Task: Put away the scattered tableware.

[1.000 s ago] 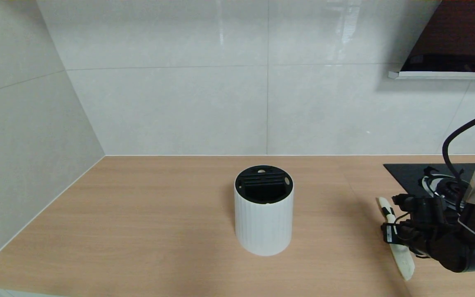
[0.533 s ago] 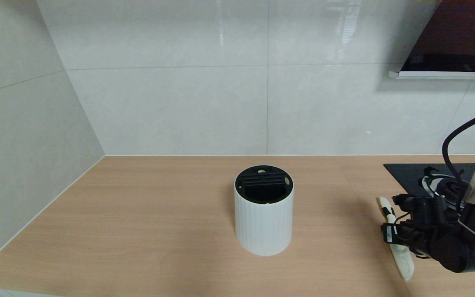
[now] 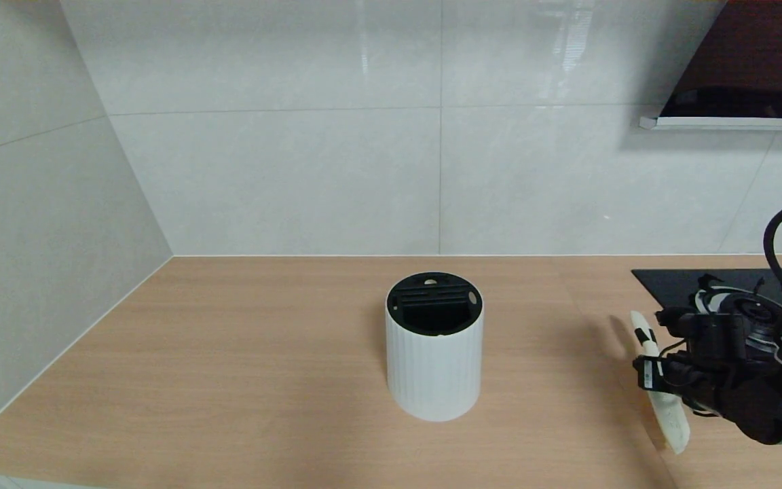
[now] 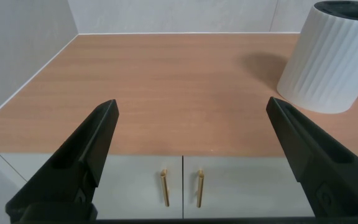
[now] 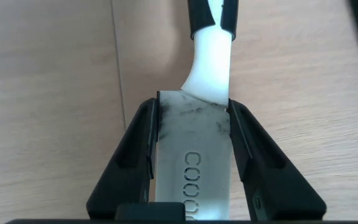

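A kitchen corner with pale grey glossy wall tiles and a light wood-grain table (image 3: 228,353). Near the middle of the table stands a white cutlery holder (image 3: 434,353): an upright cylinder with fine vertical ribs and a black insert on top, divided into open slots.

At the right edge, near a black stove top (image 3: 676,285), the right end effector (image 3: 656,377) is clamped on a white knife (image 3: 673,424). The wrist camera shows its two black fingers pressing the spine and edge of the blade where it meets the handle. The blade is smooth, matt white with grey smudges; the slim handle is white with a black band. The knife lies well to the right of the holder, handle pointing toward the back wall and blade toward the near edge. I cannot tell whether it is clear of the table.

The left end effector (image 4: 191,109) hangs off the front of the table with its fingers wide apart, holding nothing.

The step in hand appears to be carrying the knife to the holder. Doing it well likely means lifting clear first, turning the knife upright with the blade down, centring it over an open slot, then lowering it before letting go. The grip is on a smooth, thin blade, so it may slip or pivot if swung quickly. The holder looks light and could tip if knocked on its rim.
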Robot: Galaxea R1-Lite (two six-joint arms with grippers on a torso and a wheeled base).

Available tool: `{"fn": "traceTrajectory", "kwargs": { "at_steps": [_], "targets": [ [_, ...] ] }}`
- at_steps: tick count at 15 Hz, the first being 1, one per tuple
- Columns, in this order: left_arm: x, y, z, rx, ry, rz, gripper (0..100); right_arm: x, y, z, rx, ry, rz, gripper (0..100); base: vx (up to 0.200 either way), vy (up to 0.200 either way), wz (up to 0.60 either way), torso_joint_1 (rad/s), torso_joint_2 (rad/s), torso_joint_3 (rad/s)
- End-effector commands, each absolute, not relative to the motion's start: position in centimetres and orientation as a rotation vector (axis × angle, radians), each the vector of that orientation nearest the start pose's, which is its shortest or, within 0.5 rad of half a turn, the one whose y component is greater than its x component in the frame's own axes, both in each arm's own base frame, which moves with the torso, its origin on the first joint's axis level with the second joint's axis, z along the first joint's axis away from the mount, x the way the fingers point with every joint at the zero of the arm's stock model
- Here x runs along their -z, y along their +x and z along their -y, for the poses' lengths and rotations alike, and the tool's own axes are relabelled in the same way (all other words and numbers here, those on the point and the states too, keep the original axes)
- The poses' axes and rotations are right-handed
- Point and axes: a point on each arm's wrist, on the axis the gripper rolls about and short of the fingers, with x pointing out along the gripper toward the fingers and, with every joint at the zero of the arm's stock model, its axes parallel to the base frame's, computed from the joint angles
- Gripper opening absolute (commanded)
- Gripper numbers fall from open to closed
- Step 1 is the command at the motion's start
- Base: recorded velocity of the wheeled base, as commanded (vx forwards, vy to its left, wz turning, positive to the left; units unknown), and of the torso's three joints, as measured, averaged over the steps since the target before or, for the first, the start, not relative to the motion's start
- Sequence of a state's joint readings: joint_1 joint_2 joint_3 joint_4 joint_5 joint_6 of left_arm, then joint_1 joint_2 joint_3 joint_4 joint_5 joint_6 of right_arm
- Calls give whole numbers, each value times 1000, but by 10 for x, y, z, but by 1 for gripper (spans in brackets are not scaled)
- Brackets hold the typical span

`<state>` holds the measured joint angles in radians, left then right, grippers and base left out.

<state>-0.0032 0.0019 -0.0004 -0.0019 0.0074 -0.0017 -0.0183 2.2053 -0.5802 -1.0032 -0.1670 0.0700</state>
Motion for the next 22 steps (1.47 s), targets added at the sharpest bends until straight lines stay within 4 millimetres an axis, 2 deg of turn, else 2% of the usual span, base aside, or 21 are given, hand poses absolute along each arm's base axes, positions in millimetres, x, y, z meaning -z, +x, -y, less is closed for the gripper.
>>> {"fn": "traceTrajectory", "kwargs": {
  "at_steps": [1,3,4,5,6,8,10,11,13,14,15,16,18,20,21,22],
  "targets": [
    [-76,-23,0,-5,2,2,100,-18,325,10,201,27,-572,0,0,0,0,0,0,0],
    [-76,-23,0,-5,17,6,100,-34,321,3,185,48,-524,0,0,0,0,0,0,0],
    [-86,-24,0,-8,9,78,100,-46,317,-1,172,53,-494,0,0,0,0,0,0,0],
    [-107,-30,0,7,-39,195,100,-55,312,-5,158,51,-471,0,0,0,0,0,0,0],
    [-120,-33,1,49,-57,201,100,-65,309,-10,143,51,-442,0,0,0,0,0,0,0],
    [-147,-28,5,233,-44,37,100,-91,296,-17,114,55,-365,0,0,0,0,0,0,0],
    [-175,-7,8,380,-61,-76,100,-109,285,-27,75,57,-307,0,0,0,0,0,0,0],
    [-201,15,10,478,-75,-130,100,-121,277,-33,49,59,-270,0,0,0,0,0,0,0],
    [-236,52,14,639,-95,-170,100,-135,273,-37,6,68,-217,0,0,0,0,0,0,0],
    [-246,71,15,687,-107,-190,100,-143,273,-41,-20,70,-191,0,0,0,0,0,0,0],
    [-252,85,16,713,-115,-200,100,-147,272,-43,-28,72,-175,0,0,0,0,0,0,0],
    [-256,120,22,781,-135,-246,100,-155,270,-47,-53,75,-144,0,0,0,0,0,0,0],
    [-252,166,37,848,-139,-268,100,-161,267,-59,-105,74,-123,0,0,0,0,0,0,0],
    [-258,226,53,843,-104,-170,100,-171,264,-80,-183,76,-91,0,0,0,0,0,0,0],
    [-264,240,62,855,-112,-160,100,-174,265,-88,-213,73,-80,0,0,0,0,0,0,0],
    [-265,244,72,890,-137,-174,100,-178,268,-93,-233,75,-67,0,0,0,0,0,0,0]
  ]
}}
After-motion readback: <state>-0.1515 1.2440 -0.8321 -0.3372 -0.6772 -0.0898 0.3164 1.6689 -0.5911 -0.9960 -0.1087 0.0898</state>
